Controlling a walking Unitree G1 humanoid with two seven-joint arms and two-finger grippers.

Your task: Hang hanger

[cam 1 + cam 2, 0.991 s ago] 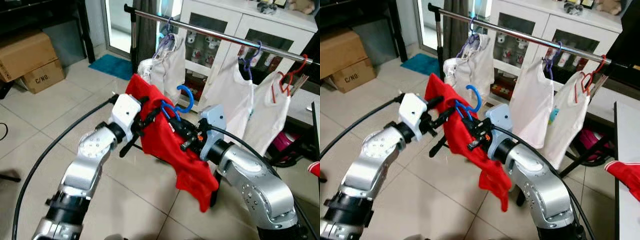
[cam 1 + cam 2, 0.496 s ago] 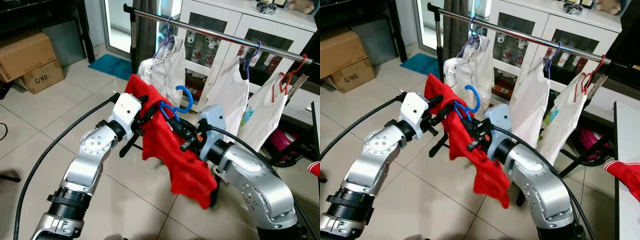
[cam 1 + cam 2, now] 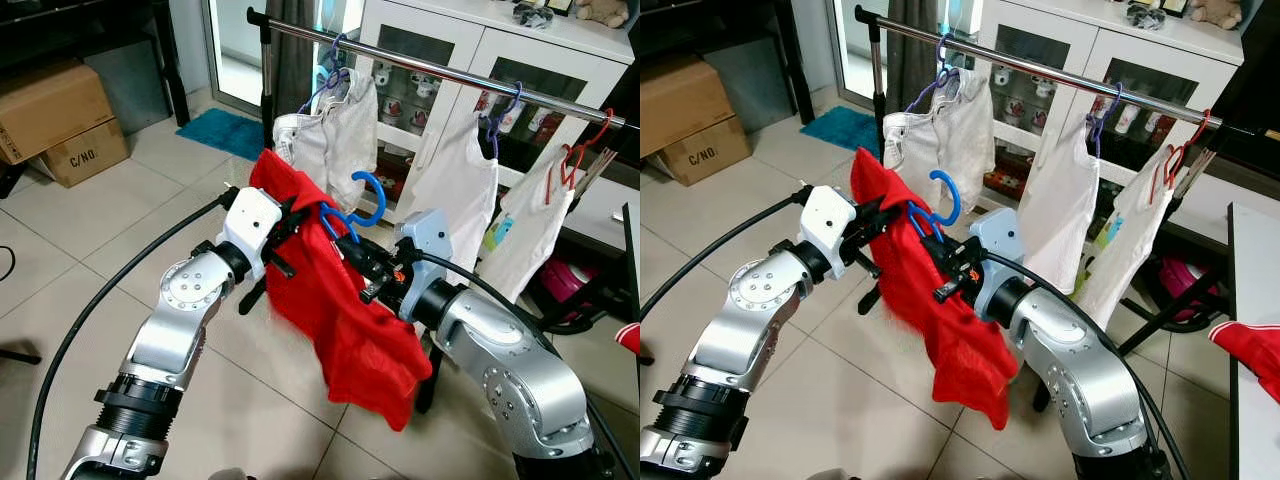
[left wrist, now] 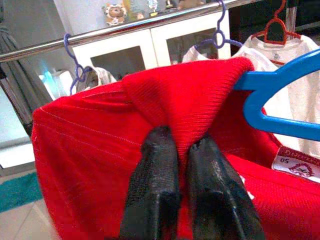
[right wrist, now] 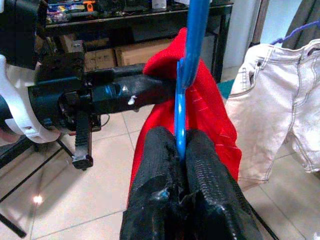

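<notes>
A red garment (image 3: 340, 300) hangs on a blue hanger (image 3: 362, 208), held in the air in front of the clothes rail (image 3: 440, 70). My left gripper (image 3: 288, 225) is shut on a fold of the red garment's shoulder (image 4: 185, 100). My right gripper (image 3: 352, 262) is shut on the blue hanger (image 5: 187, 75), pinching its thin bar. The hanger's hook points up, below the rail and apart from it. The garment's lower part dangles under my right arm.
White shirts (image 3: 455, 180) and pale shorts (image 3: 330, 130) hang on the rail from purple and red hangers. A white cabinet (image 3: 480, 60) stands behind. Cardboard boxes (image 3: 60, 120) sit at the far left, a teal mat (image 3: 232, 132) on the tiled floor.
The red garment's loose lower part has swung and now hangs lower and fuller under the hanger. The clothes on the rail sway. Both grippers keep their hold.
</notes>
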